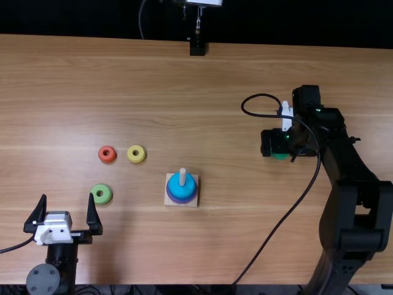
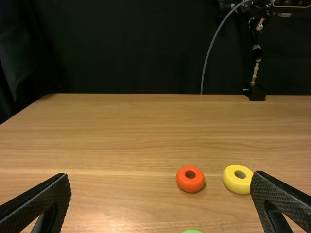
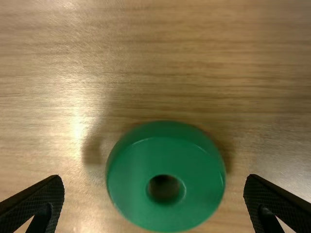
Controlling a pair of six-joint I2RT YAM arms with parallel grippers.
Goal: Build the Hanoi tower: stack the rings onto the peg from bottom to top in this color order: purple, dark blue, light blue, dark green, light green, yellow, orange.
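Note:
My left gripper (image 1: 69, 215) stands open near the table's near left; its fingers frame the orange and yellow rings in the left wrist view (image 2: 160, 204). My right gripper (image 1: 284, 152) is over the dark green ring (image 1: 280, 156), mostly hiding it. In the right wrist view the open gripper (image 3: 154, 194) has the dark green ring (image 3: 131, 189) between its fingers, touching neither. Light blue ring (image 1: 182, 185) tops a larger blue-purple ring (image 1: 182, 200) on the peg (image 1: 182, 176). Loose on the left lie the orange ring (image 1: 107, 154), yellow ring (image 1: 136, 153) and light green ring (image 1: 102, 194).
The peg's square wooden base (image 1: 169, 198) stands near the table's middle. A black cable (image 1: 270, 236) loops from the right arm toward the near edge. A dark stand (image 1: 197, 47) is at the far edge.

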